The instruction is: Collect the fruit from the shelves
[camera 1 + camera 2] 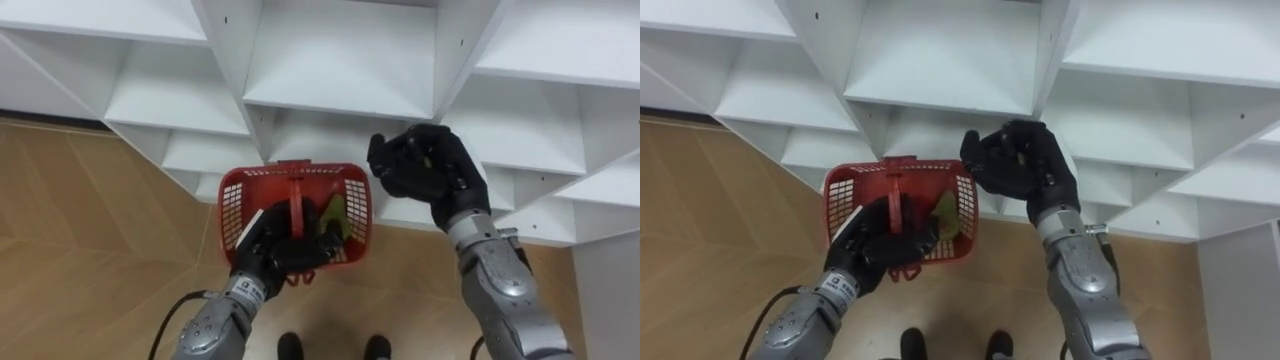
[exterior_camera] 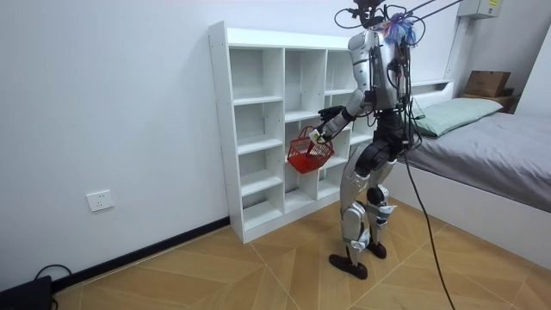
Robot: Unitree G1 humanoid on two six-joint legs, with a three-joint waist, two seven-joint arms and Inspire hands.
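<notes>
The left hand (image 1: 275,250) is closed round the handle of the red perforated plastic basket (image 1: 235,200), where a yellow-green fruit (image 1: 333,215) lies. The right hand (image 1: 425,165) is curled shut near the rim; whether anything is enclosed cannot be told. If the handle is twisted, the fruit could be spilled. The tall white cubby closet (image 2: 219,129) is shown partly hidden behind the robot in the room view, the fruit in the eye views.
</notes>
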